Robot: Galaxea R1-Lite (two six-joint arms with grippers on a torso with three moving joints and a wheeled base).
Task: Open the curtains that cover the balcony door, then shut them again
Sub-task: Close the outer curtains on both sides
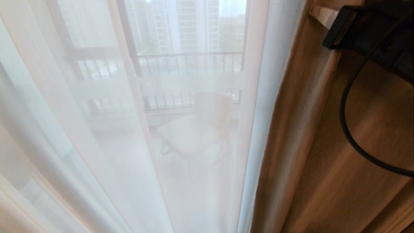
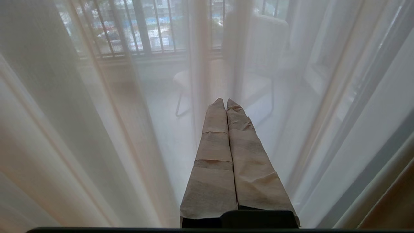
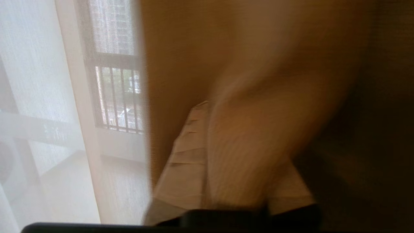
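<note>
The right gripper point(image 3: 226, 155) has a fold of the drape point(image 3: 258, 81) between its fingers; clamped or loosening, I cannot tell. The drape looks heavy but soft, best pinched at its edge. The left gripper point(image 2: 225, 103) is closed, with the sheer point(image 2: 97, 129) in front.

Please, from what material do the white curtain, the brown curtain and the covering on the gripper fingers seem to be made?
White sheer: thin translucent fabric; the balcony shows through. Brown drape: heavier opaque woven cloth, probably; nothing shows through. Left gripper finger covering: seemingly matte beige paper-like tape, creased, in overlapping bands.
</note>
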